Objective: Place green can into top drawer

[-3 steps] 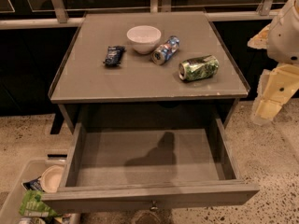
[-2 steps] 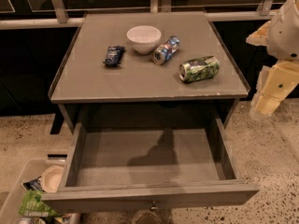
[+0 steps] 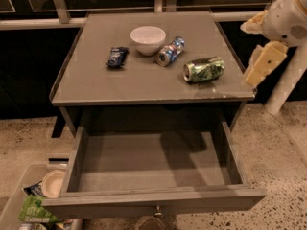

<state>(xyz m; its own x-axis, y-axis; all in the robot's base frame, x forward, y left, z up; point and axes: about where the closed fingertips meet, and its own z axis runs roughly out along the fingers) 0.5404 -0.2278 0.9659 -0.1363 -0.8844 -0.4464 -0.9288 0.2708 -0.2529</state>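
Note:
The green can [image 3: 204,69] lies on its side on the right part of the grey table top [image 3: 96,83], near the front edge. The top drawer [image 3: 153,200] below is pulled fully open and holds nothing; its small knob [image 3: 157,211] shows at the front panel. My gripper [image 3: 260,64] hangs off the cream arm at the right edge of the view, beside the table's right side. It is to the right of the green can, apart from it, and holds nothing that I can see.
On the table top stand a white bowl [image 3: 147,39], a slimmer blue-and-silver can [image 3: 171,51] lying on its side, and a dark snack bag [image 3: 117,56]. A bin [image 3: 14,200] with a paper bowl and wrappers sits on the floor at the lower left. A white post [image 3: 288,80] stands behind the arm.
My gripper has moved a little to the left, closer to the table's right edge. The cans, the bowl and the drawer have not moved.

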